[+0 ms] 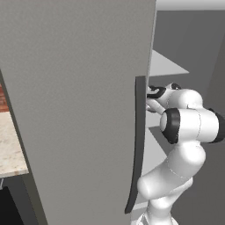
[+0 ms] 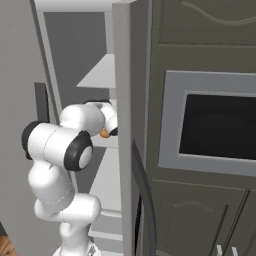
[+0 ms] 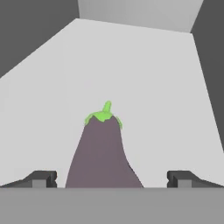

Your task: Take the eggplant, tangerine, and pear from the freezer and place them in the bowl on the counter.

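In the hand view the eggplant (image 3: 103, 151), dark purple with a bright green stem cap, lies on a pale freezer shelf (image 3: 153, 78), stem pointing away. My gripper (image 3: 111, 178) is open, one fingertip on each side of the eggplant's near end, not touching it. The arm reaches into the open freezer (image 1: 79, 110) past its dark door handle (image 1: 139, 140). A small orange tangerine (image 2: 104, 133) peeks out beside the hand on the same shelf level. A strip of the beige counter (image 1: 9, 145) shows at the far left. The pear and the bowl are out of view.
The open freezer door (image 2: 127, 125) with its curved dark handle (image 2: 142, 190) stands close on the arm's right. Beyond it are dark cabinets with a built-in oven (image 2: 215, 125). A higher shelf (image 1: 167, 66) juts out above the hand.
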